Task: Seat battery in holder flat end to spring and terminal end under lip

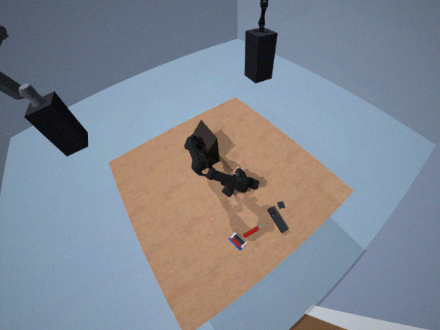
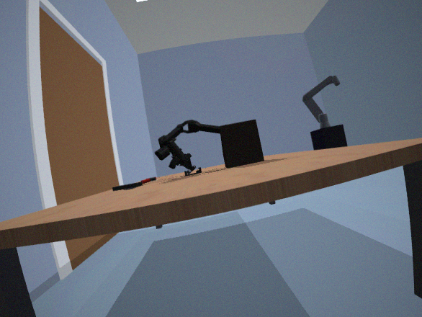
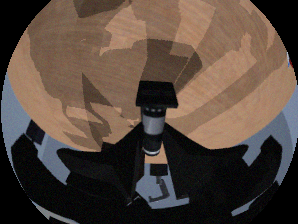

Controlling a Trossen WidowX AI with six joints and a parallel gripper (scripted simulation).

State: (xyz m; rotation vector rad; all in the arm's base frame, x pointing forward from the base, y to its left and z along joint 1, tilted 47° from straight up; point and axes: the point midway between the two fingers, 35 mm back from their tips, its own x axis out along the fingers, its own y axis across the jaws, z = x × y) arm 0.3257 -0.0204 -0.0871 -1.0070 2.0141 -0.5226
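Observation:
The black holder stands on the wooden table. In the wrist view its broad end wall is above the battery, and another robot's small dark base block shows below, between the fingers. The battery, a silver and black cylinder, runs down from the broad wall. Its upper end is close against the broad wall, and its lower end is pale. No spring is visible. My gripper is shut on the battery, low at the holder. Whether the battery lies flat, and its contact with spring and lip, cannot be told.
A dark remote, a small dark square, a red screwdriver and a blue, white and red item lie on the table, beyond the arm. The arm's black base block stands behind it.

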